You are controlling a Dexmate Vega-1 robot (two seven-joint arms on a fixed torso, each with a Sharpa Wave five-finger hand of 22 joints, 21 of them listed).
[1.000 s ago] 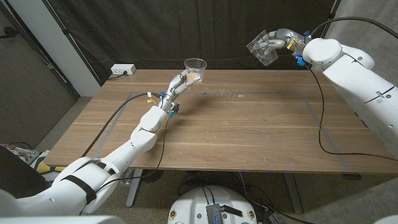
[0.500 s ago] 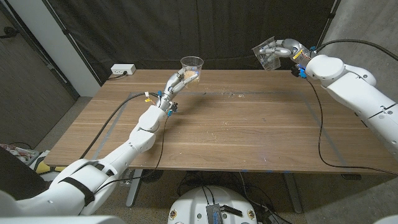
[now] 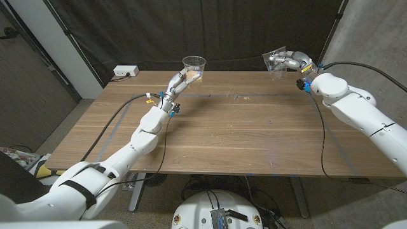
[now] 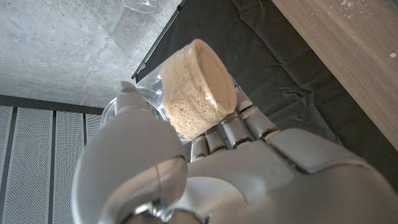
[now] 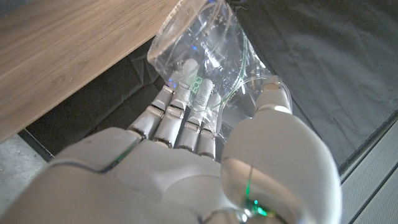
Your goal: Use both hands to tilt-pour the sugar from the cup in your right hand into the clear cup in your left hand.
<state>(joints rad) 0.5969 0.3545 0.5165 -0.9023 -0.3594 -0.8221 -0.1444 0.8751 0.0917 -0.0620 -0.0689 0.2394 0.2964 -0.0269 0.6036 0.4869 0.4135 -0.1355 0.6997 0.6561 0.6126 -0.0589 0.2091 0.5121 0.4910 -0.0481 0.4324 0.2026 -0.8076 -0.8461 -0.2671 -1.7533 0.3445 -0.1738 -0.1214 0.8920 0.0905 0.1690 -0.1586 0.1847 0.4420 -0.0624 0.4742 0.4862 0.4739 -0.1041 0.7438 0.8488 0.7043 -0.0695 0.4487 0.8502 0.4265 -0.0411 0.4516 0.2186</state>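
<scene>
cups well apart across the far edge of the tabletop (image 3: 241, 133), sugar sits on the left side

my left hand (image 3: 180, 83) grips the clear cup (image 3: 194, 67) upright, mouth up, above the far-left part of the tabletop; in the left wrist view a plug of tan sugar (image 4: 198, 87) shows in its base. my right hand (image 3: 294, 63) grips the other cup (image 3: 275, 63) off to the far right, tilted, long axis leaning with its mouth toward the left cup; in the right wrist view that cup (image 5: 202, 43) looks clear through, with no sugar i can make out. the two cups lie along one line across the table's back edge, well apart. judgement: the next move doesn't have to close that sideways gap; the pour looks already spent.
</scene>
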